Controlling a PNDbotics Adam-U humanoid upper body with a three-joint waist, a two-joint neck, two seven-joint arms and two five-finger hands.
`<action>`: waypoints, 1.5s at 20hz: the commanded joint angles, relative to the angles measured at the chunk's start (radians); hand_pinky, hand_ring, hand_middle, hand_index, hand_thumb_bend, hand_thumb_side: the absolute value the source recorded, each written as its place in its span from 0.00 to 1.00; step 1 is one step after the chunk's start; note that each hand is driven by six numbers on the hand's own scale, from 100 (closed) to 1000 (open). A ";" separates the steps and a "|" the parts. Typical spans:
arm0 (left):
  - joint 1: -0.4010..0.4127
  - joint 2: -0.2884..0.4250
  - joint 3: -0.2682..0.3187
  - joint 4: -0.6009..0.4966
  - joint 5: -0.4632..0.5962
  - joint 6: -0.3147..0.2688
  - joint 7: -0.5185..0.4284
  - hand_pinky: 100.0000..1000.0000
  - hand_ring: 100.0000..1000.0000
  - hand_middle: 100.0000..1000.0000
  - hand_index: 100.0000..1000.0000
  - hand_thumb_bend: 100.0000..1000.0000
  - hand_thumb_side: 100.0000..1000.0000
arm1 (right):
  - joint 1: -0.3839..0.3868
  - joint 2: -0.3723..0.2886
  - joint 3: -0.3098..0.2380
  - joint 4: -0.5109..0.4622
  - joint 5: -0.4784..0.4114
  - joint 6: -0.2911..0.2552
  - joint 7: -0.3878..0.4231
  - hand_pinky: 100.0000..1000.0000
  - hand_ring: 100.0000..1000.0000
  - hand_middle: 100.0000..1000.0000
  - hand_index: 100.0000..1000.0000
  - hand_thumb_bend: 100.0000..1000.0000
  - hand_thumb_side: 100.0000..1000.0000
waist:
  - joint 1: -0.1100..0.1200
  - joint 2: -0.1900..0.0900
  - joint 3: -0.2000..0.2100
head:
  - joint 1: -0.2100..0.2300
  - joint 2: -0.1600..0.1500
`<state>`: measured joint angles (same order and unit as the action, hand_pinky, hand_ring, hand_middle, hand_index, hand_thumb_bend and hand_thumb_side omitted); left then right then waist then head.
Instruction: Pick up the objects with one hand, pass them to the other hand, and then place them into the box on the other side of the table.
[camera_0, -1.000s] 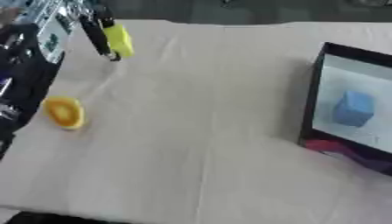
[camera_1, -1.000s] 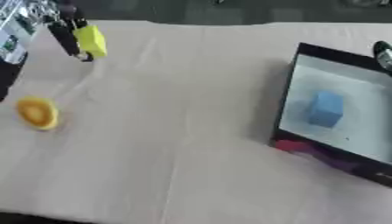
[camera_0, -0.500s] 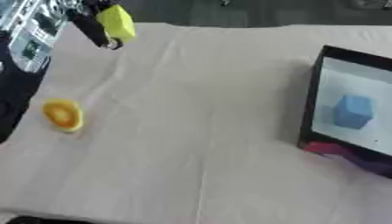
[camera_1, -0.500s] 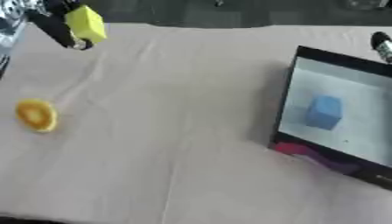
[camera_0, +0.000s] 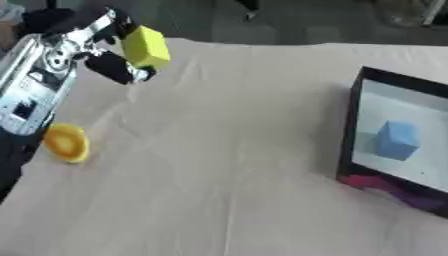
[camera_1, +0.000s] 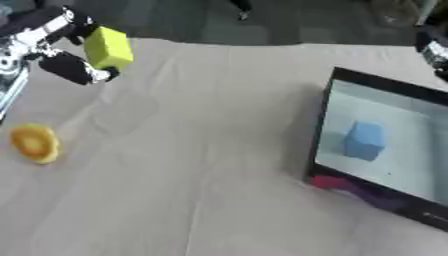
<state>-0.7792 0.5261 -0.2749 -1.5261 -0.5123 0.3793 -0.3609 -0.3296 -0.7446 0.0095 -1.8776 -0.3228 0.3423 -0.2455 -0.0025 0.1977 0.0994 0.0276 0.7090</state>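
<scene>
Tabletop (camera_0: 227, 165) w/ cream cloth; black-rimmed box (camera_0: 354, 125) at right edge, blue cube (camera_0: 396, 140) inside. Left hand (camera_0: 105, 60) up at far-left corner, fingers (camera_0: 112, 68) pinching yellow block (camera_0: 145, 47) clear of the cloth. Orange round thing (camera_0: 67, 143) lies on cloth near left edge; right hand (camera_1: 433, 47) barely in view at upper right, can't tell its fingers.

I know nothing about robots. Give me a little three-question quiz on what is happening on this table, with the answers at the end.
1. True or false: the left hand holds the yellow block up off the table.
2. What already lies inside the box? A) an orange round thing B) a blue cube C) nothing
3. Fill in: the orange round thing lies on the table's ____ side.

Key
1. True: fingers and thumb pinch the block in the air.
2. B: the blue cube.
3. Left, across from the box on the right. The right hand barely shows at the right edge.
</scene>
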 joint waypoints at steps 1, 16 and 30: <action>-0.001 -0.014 0.000 -0.009 0.023 -0.028 0.056 0.71 0.68 0.57 0.43 0.00 0.05 | -0.032 -0.034 0.006 -0.052 -0.004 -0.003 0.022 0.95 1.00 0.89 0.89 0.25 0.39 | -0.015 -0.019 0.000 | -0.006 -0.014; 0.058 -0.140 -0.013 0.008 -0.047 -0.146 0.190 0.70 0.67 0.56 0.43 0.00 0.08 | -0.253 -0.024 0.179 -0.122 0.163 -0.032 0.333 0.94 1.00 0.91 0.90 0.33 0.36 | -0.034 -0.026 0.006 | -0.032 -0.005; 0.077 -0.204 -0.030 0.009 -0.067 -0.271 0.275 0.69 0.66 0.55 0.43 0.00 0.09 | -0.392 0.075 0.291 -0.122 0.288 -0.014 0.525 0.94 1.00 0.90 0.89 0.37 0.36 | -0.047 -0.029 0.007 | -0.043 -0.005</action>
<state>-0.6919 0.3207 -0.3062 -1.5059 -0.5673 0.1185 -0.0915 -0.7032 -0.6626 0.3014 -1.9850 -0.0509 0.3263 0.2658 -0.0384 0.1977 0.1064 -0.0121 0.7092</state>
